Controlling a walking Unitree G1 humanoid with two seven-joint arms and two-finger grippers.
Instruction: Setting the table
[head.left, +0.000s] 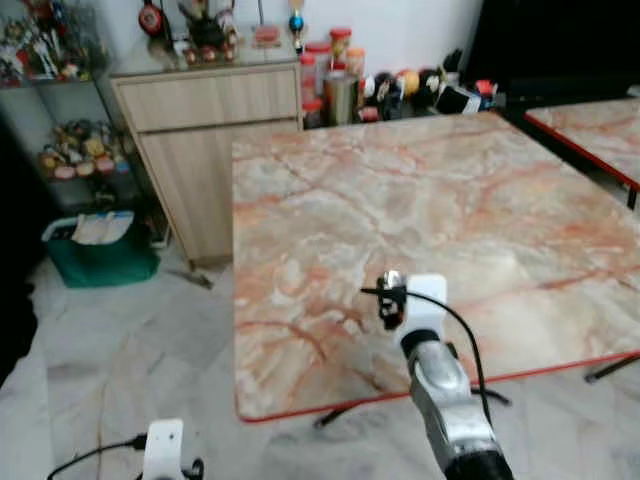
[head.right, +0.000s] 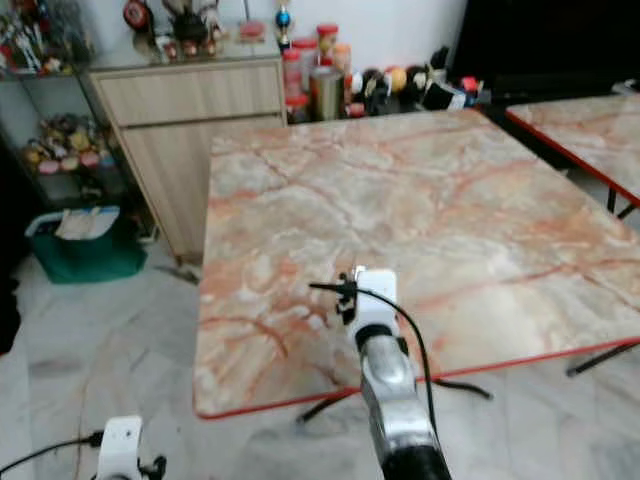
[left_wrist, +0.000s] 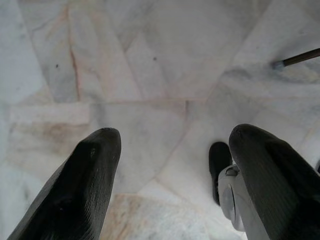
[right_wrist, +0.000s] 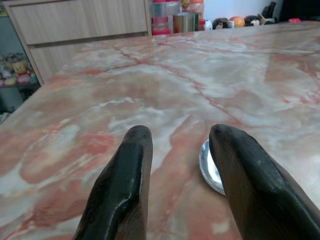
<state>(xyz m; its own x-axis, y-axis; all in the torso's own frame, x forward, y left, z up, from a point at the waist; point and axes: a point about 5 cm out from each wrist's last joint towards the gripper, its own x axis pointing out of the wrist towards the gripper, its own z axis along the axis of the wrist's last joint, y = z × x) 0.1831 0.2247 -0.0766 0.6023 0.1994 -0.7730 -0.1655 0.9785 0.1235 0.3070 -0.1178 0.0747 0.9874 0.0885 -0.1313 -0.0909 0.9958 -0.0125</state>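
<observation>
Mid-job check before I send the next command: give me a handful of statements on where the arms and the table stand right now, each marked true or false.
1. The right gripper is over the marble table. True.
2. The right gripper is shut. False: its fingers stand apart, with bare tabletop showing between them.
3. A small shiny round metal object lies on the table by the right gripper's fingers. True; what it is cannot be told.
4. The left gripper is over the table. False: it hangs low over the floor tiles, fingers apart.
5. The table stands beside a wooden cabinet. True.
</observation>
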